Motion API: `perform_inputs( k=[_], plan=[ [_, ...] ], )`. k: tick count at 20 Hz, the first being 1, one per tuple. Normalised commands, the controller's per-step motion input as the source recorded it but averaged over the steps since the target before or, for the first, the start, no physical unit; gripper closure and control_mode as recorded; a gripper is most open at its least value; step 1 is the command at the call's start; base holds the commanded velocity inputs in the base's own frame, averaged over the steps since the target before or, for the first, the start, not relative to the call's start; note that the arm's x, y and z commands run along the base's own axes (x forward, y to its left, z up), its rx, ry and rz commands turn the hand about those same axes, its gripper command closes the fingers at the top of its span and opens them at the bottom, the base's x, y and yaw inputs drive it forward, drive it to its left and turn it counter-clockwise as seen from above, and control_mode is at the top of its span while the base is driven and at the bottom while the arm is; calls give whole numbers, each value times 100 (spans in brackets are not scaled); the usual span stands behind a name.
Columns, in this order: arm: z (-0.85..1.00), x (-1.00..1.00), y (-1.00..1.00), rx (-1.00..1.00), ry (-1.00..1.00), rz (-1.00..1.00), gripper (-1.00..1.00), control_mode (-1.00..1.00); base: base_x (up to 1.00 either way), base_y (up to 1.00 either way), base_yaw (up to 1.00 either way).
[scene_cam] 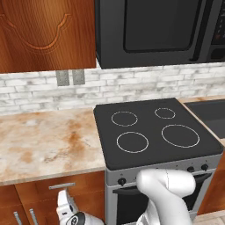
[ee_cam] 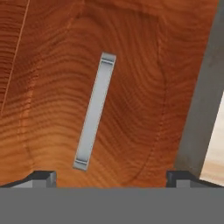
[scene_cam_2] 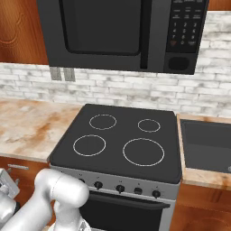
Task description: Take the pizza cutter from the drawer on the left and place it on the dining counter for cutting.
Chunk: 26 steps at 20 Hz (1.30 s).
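Observation:
The drawer [ee_cam: 131,87] is closed, its reddish-brown wooden front spreading across the hand view. Its short silver bar handle [ee_cam: 94,111] runs slantwise there, close ahead of my gripper [ee_cam: 111,177]. The two dark fingertips [ee_cam: 43,177] stand wide apart with nothing between them, so the gripper is open. In the left base view the handle [scene_cam: 61,186] sits under the marble worktop at the lower left, and my white hand [scene_cam: 66,203] is just below it. The pizza cutter is hidden and the dining counter is out of view.
A black cooktop [scene_cam: 154,132] on a steel oven [scene_cam: 123,197] stands right of the drawer, a microwave [scene_cam: 158,30] above it. The marble worktop [scene_cam: 44,140] overhangs the drawer. Vertical cabinet handles [scene_cam: 17,217] lie below left. A dark sink [scene_cam_2: 207,144] is at the right.

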Motion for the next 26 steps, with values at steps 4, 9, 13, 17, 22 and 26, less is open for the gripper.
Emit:
perform_inputs(
  k=[4, 9, 13, 17, 22, 26],
  plan=[
    [-22, 27, 14, 4, -4, -7, -100, -100, 0, 0, 0],
    [-17, 27, 11, 0, -1, -1, -100, -100, 0, 0, 0],
    [-4, 24, 10, 0, 0, 0, -100, -100, 0, 0, 0],
    [0, 23, 2, 1, 0, 0, -100, -100, 0, 0, 0],
    [-10, 19, 0, 0, 0, 0, -100, -100, 0, 0, 0],
    [-8, 19, 0, 0, 0, 0, -100, -100, 0, 0, 0]
  ],
)
